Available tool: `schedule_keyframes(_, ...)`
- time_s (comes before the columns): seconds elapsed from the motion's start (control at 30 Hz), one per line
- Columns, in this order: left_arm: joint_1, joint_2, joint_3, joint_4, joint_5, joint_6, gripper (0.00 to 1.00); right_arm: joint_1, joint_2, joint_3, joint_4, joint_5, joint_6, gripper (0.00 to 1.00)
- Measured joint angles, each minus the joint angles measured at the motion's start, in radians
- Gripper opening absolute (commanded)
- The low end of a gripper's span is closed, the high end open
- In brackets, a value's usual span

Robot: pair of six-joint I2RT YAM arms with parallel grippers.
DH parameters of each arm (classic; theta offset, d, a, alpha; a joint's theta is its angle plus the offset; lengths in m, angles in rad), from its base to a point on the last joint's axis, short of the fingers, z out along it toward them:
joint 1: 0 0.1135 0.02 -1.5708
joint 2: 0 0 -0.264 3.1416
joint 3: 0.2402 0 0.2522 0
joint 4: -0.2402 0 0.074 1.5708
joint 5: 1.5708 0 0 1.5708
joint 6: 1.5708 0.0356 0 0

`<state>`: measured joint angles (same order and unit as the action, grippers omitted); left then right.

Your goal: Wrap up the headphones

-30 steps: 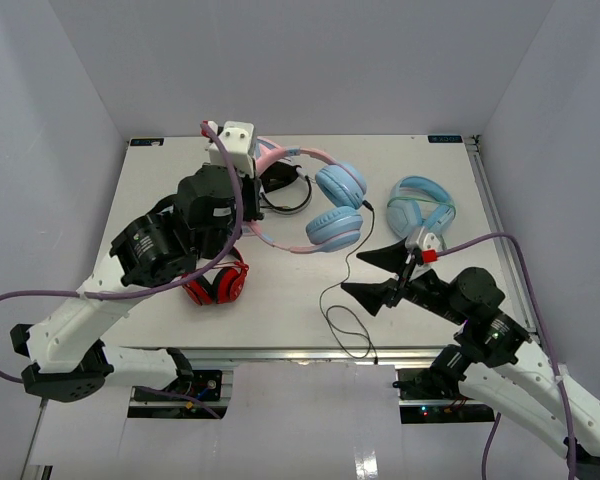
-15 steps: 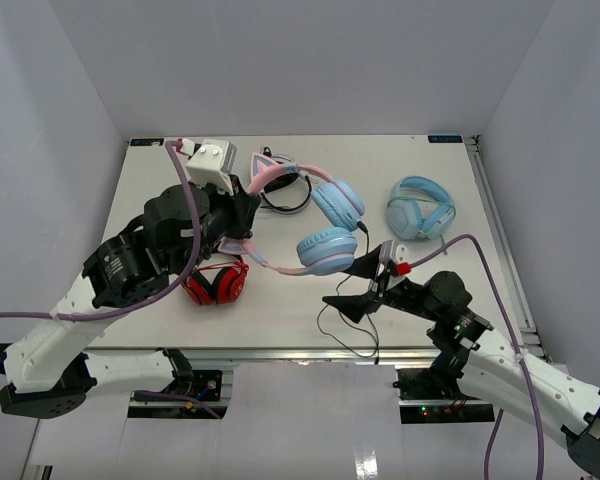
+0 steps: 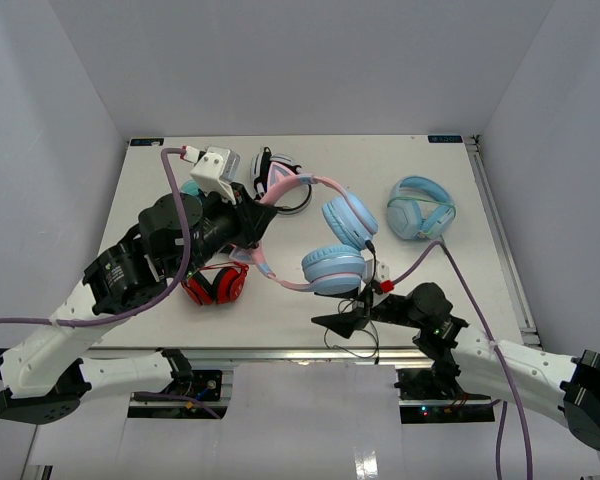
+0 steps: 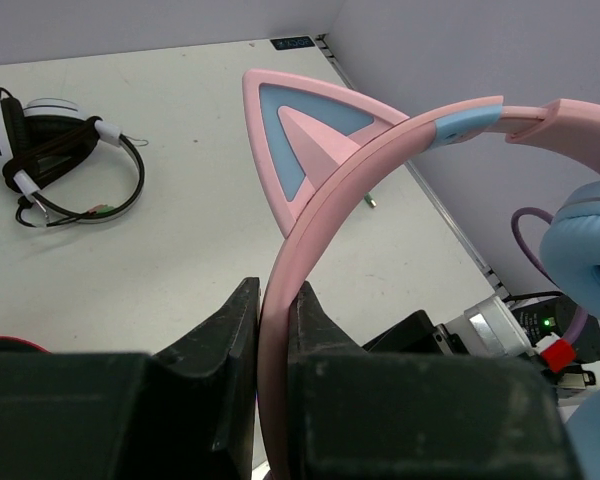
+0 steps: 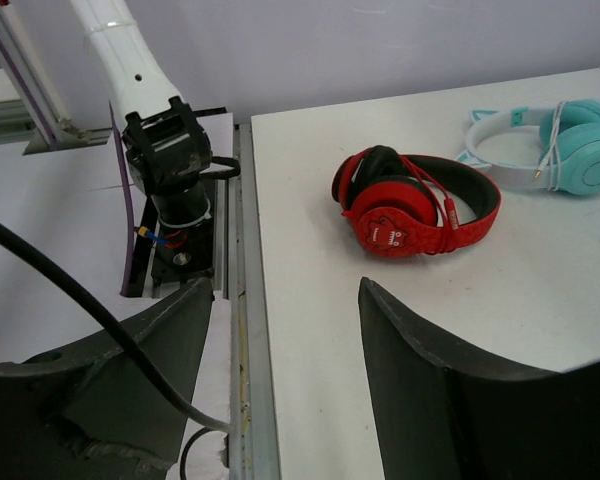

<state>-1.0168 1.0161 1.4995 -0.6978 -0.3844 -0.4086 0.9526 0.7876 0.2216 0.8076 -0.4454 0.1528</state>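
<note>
The headphones [image 3: 325,215] have a pink cat-eared headband [image 4: 320,165] and light blue ear cups [image 3: 333,268]. My left gripper [image 3: 258,228] is shut on the headband [image 4: 276,335] and holds the pair above the table, ear cups hanging to the right. The thin black cable [image 3: 366,298] drops from the cups to a loop at the table's near edge. My right gripper [image 3: 342,322] is open and low at that edge, below the cups. In the right wrist view the gripper [image 5: 285,390] holds nothing, and the cable [image 5: 85,300] crosses its left finger.
Red headphones [image 3: 217,283] lie near the front left, also in the right wrist view [image 5: 415,205]. A teal pair with a white band [image 5: 545,150] lies beyond them. An all-light-blue pair [image 3: 420,208] sits at the right. A black-and-white headset [image 4: 50,150] lies at the back.
My left gripper has carried the headphones forward and right, with the ear cups nearer the front edge. My right gripper has moved left and down to the table's near edge.
</note>
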Motion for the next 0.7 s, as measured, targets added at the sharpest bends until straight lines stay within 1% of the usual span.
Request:
schedule_keyframes(0.23,0.0,-0.018,-0.035,0.039,0.028,-0.012,0.0,0.04,0.095,-0.027,0.125,0.018,0.005,0.45)
schedule_keyframes(0.37,0.0,-0.044,-0.071,0.084,0.092,-0.02,0.0,0.046,0.13,-0.043,0.176,0.031,0.019,0.08)
schedule_keyframes(0.57,0.0,-0.103,-0.119,0.133,0.317,-0.028,0.0,0.049,0.114,-0.043,0.163,0.141,0.017,0.08)
schedule_keyframes(0.7,0.0,-0.123,-0.161,0.164,0.464,-0.041,0.0,0.049,0.081,0.012,0.081,0.202,-0.005,0.08)
